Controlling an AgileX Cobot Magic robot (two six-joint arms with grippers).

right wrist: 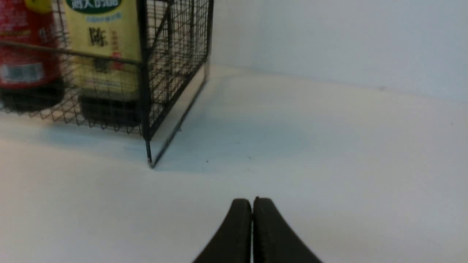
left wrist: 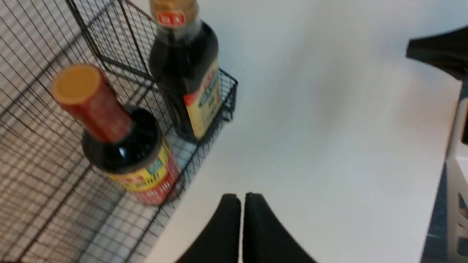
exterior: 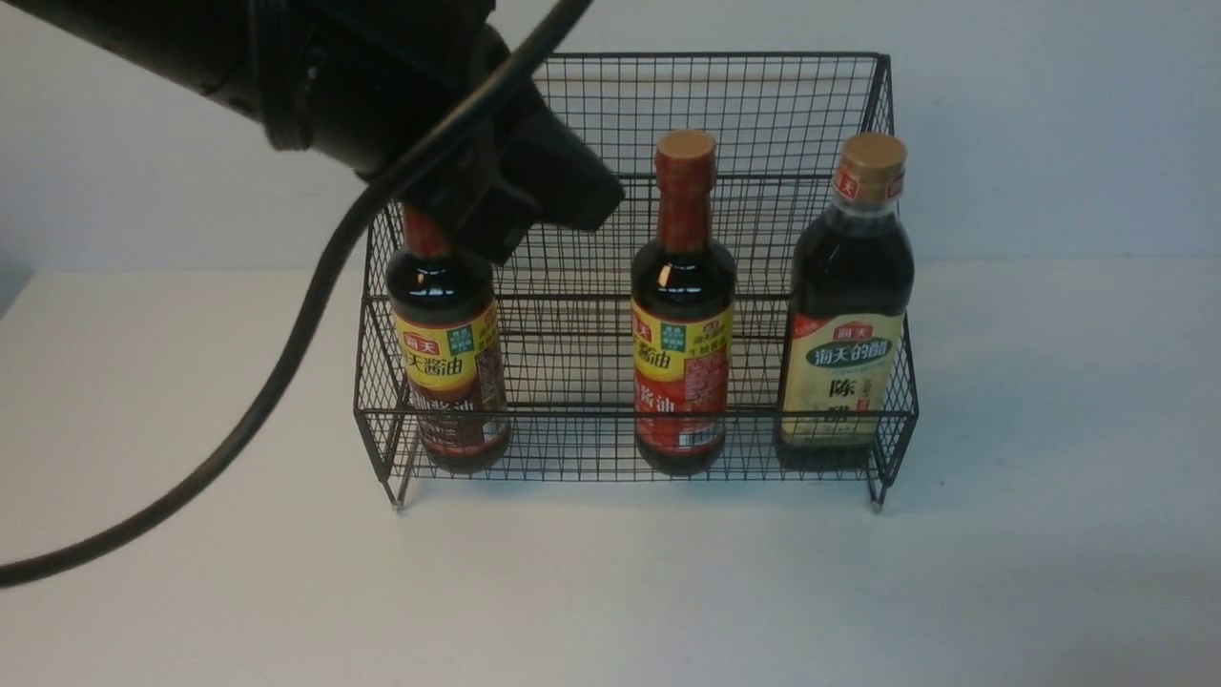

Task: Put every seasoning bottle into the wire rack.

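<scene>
The black wire rack (exterior: 620, 95) stands at the middle of the white table with three seasoning bottles upright in its lower front tier. One slim bottle (exterior: 448, 363) is at the left, its neck hidden behind my left arm (exterior: 382, 86). A second slim bottle (exterior: 682, 353) is in the middle and the broad cream-labelled bottle (exterior: 844, 315) at the right. My left gripper (left wrist: 242, 197) is shut and empty, held above the table just in front of the rack (left wrist: 36, 164). Low over the table to the right of the rack (right wrist: 172, 54), my right gripper (right wrist: 252, 200) is shut and empty.
A thick black cable (exterior: 286, 363) hangs from the left arm across the left of the table (exterior: 610, 592). A pale wall rises behind the rack. In the left wrist view my right gripper is over the table and a white frame (left wrist: 455, 175) stands past the table's edge.
</scene>
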